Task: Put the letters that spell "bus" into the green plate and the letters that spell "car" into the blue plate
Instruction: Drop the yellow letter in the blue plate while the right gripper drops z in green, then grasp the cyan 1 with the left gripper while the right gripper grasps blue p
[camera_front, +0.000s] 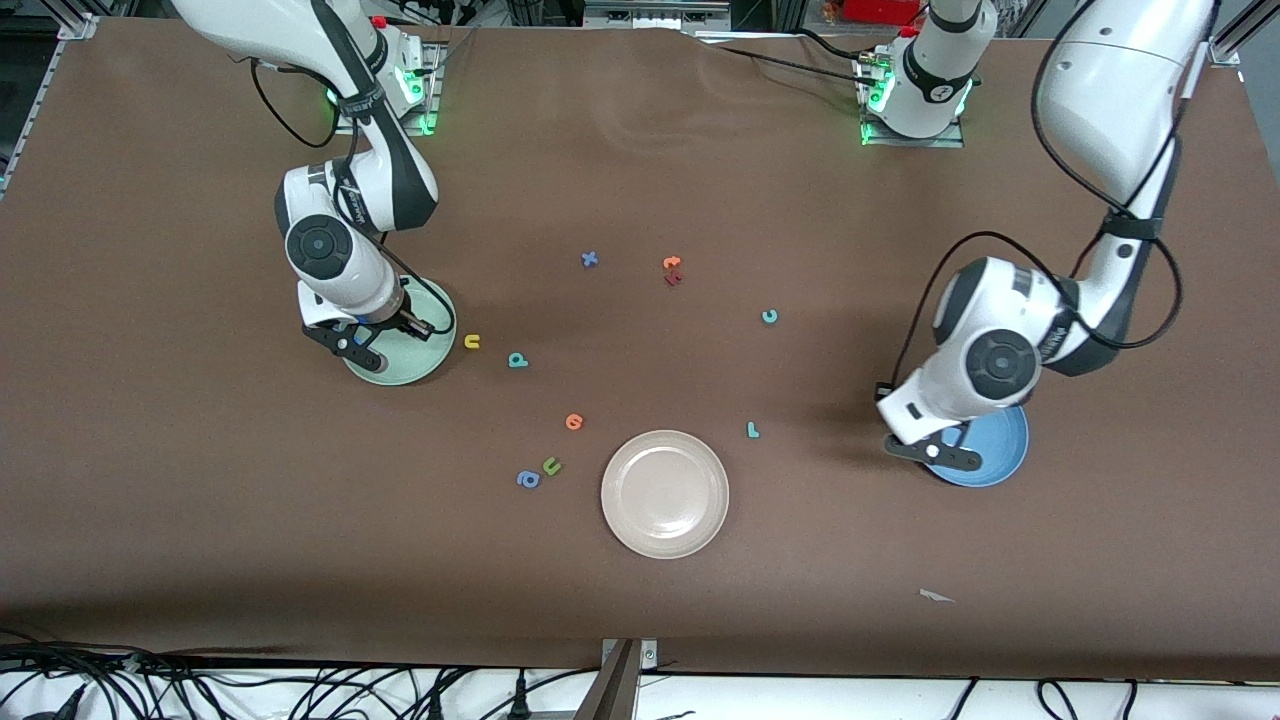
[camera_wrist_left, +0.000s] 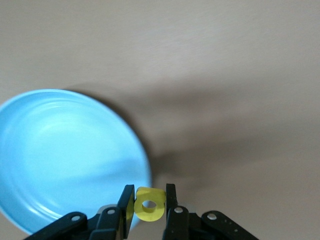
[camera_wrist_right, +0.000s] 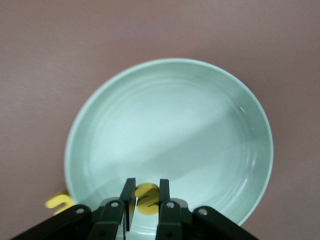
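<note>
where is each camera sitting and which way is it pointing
Front view: high across the table, facing both arm bases; shows both arms, the letters, the beige plate.
Left wrist view: on the left arm's wrist, looking down past the left claw, shut on the yellow a, at the blue plate.
Right wrist view: on the right wrist, looking down past the right claw, shut on the yellow s, over the green plate.
Shared: front and right wrist views both show the green plate and the yellow u.

You saw the yellow "s" (camera_wrist_right: 145, 198) held over the green plate (camera_front: 425, 365), the yellow "a" (camera_wrist_left: 149, 204) over the blue plate's (camera_front: 1000, 455) rim, and yellow "u" (camera_front: 472, 342) beside the green plate.
</note>
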